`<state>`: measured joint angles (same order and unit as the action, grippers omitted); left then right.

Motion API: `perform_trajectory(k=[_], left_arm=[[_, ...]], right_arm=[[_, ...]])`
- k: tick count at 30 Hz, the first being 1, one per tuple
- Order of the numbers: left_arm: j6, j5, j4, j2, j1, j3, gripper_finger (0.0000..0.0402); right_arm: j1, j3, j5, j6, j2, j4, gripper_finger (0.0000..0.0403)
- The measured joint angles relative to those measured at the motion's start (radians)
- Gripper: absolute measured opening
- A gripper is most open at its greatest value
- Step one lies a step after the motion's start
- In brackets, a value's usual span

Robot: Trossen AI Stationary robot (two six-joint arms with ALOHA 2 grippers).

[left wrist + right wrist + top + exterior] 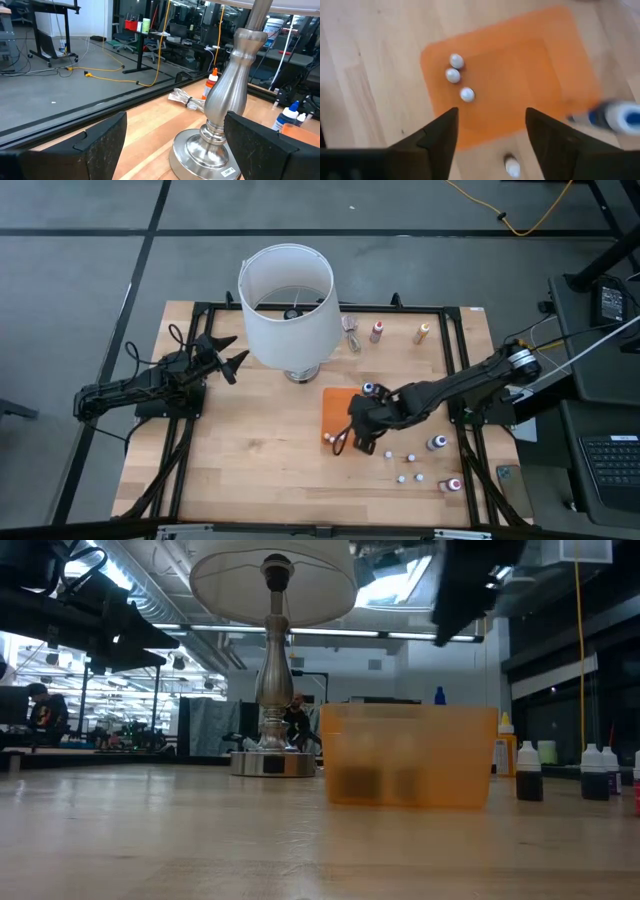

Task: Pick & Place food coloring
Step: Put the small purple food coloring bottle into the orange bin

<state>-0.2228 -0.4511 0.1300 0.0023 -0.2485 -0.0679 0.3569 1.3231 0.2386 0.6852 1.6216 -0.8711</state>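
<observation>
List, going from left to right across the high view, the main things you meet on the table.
Left gripper → lamp with white shade → orange tray → right gripper → pink-red bottle near the far edge → orange bottle → dark bottle → red bottle.

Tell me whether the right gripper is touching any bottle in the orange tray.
Apart. In the right wrist view the right gripper stands open above the orange tray; the three white-capped bottles lie clear of both fingers.

Three white-capped food coloring bottles (453,75) stand upright inside orange tray (535,75)
</observation>
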Motion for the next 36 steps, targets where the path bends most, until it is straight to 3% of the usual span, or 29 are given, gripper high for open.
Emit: perform_trajectory(k=[4, 17, 29, 36], left_arm=[[0.000, 0.000, 0.000, 0.000, 0.000, 0.000, 0.0322], [0.000, 0.000, 0.000, 0.000, 0.000, 0.000, 0.0322], [0.000, 0.000, 0.000, 0.000, 0.000, 0.000, 0.0322], [0.000, 0.000, 0.000, 0.000, 0.000, 0.000, 0.0322]], right_arm=[[0.000, -0.087, 0.004, 0.119, -0.088, -0.036, 0.0257], [-0.009, -0.369, 0.015, 0.439, -0.329, -0.146, 0.0259], [-0.027, -0.600, 0.053, 0.697, -0.461, -0.210, 0.0259], [-0.027, -0.679, 0.003, 0.754, -0.474, -0.163, 0.0259]])
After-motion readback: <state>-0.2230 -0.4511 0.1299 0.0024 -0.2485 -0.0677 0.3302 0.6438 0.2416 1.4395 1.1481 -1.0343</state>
